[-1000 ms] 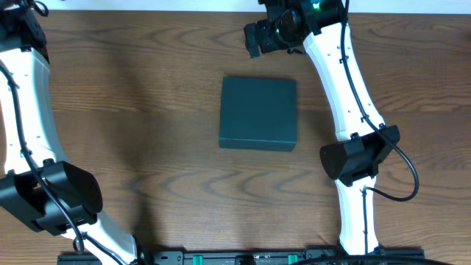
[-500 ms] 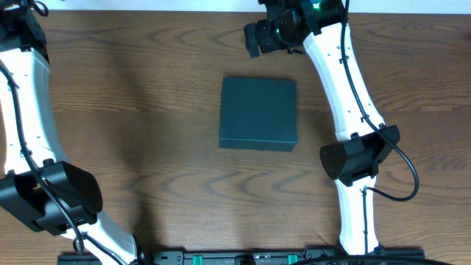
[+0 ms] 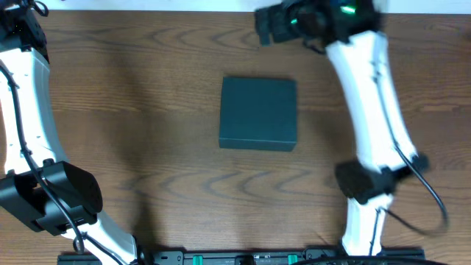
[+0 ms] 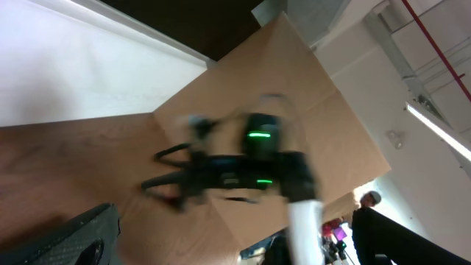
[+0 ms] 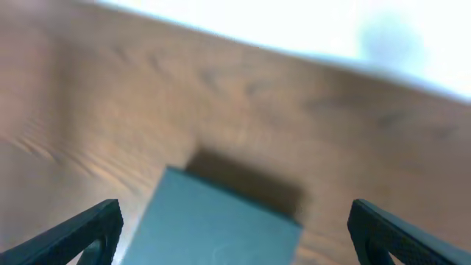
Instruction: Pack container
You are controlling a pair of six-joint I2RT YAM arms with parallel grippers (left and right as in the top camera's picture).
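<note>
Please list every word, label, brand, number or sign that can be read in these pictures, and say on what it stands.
No text can be read in any view.
Box: plain lid, no label or print.
Table: wood grain only, no writing.
Green lights in the blurred left wrist view: only lights, no letters.

The bench (image 3: 147, 110) is a brown wood-grain top, and its far edge meets a white strip (image 3: 147, 5). One thing lies directly on it: the container (image 3: 258, 113), a dark teal box with its lid shut flat. It sits square to the bench edges, around the middle and slightly toward the far edge.
</note>
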